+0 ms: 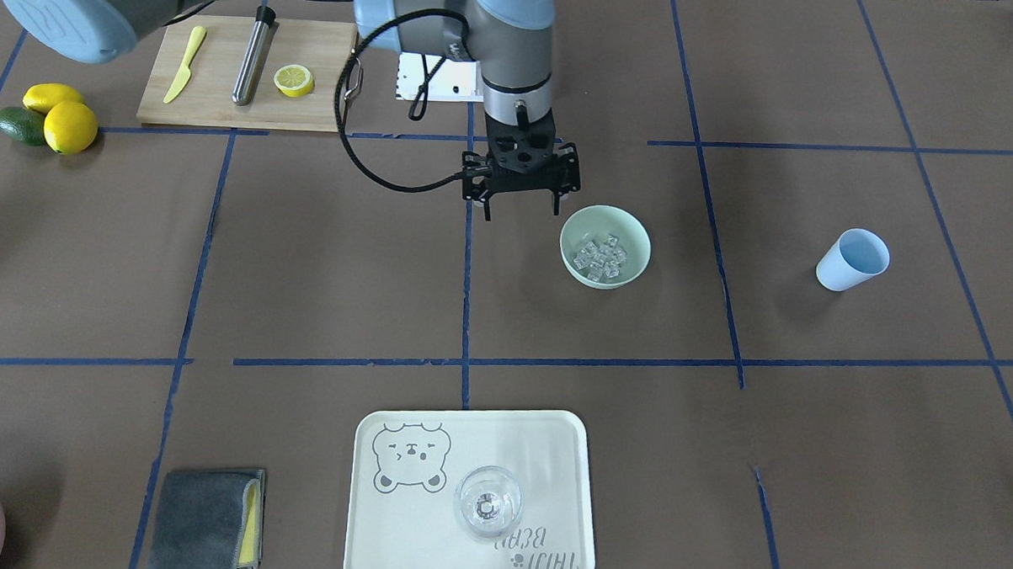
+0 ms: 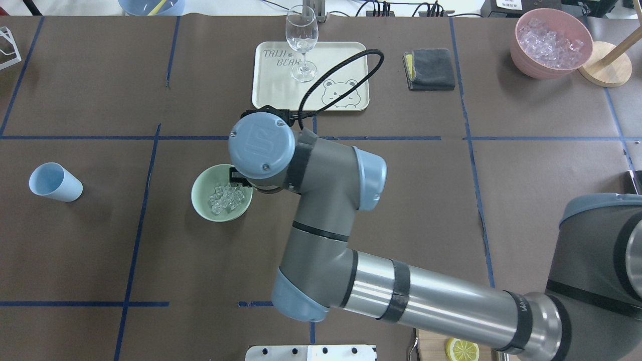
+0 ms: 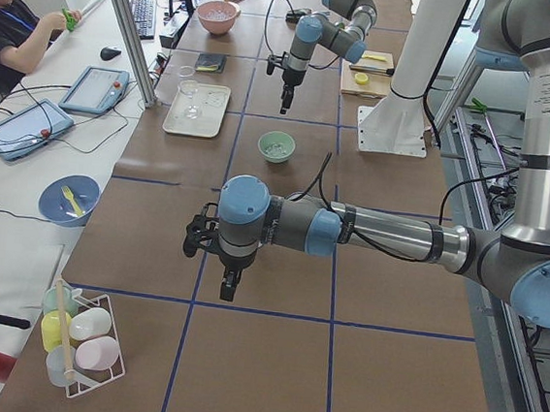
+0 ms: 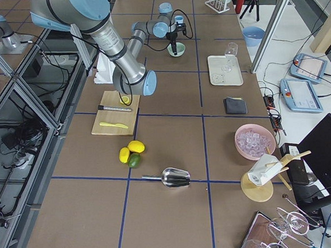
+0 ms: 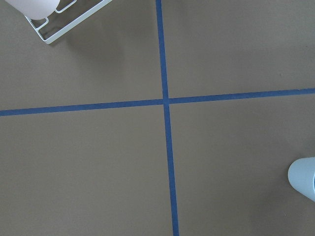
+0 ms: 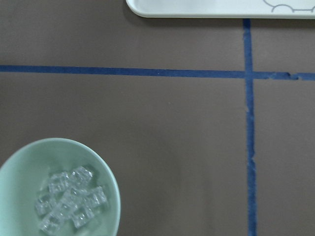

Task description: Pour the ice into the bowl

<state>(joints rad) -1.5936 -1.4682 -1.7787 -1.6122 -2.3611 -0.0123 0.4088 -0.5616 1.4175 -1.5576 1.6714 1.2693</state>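
The ice (image 1: 602, 258) lies heaped in the bottom of the bowl (image 1: 636, 235), and none shows spilled beside it. The bowl sits upright near the middle of the table, well apart from the blue cup (image 1: 848, 261), which looks empty. Judgement: the pour is still to come, and the step in hand is reaching for the bowl.

The right gripper (image 1: 521, 202) hangs above the table just beside the bowl, on the side away from the cup, fingers pointing down. Its 2 fingers stand wide apart with nothing between them.

The left gripper (image 3: 224, 277) shows only in a side view, far from the bowl. Whether it is spread or closed cannot be told.

Procedure:
1. Keep the right gripper open on the way down to the bowl, so that neither finger clips the rim.
2. Route the arm to the bowl and away from the tray (image 1: 551, 454) carrying the glass (image 1: 488, 503).
3. Grip the bowl and leave the cup untouched.
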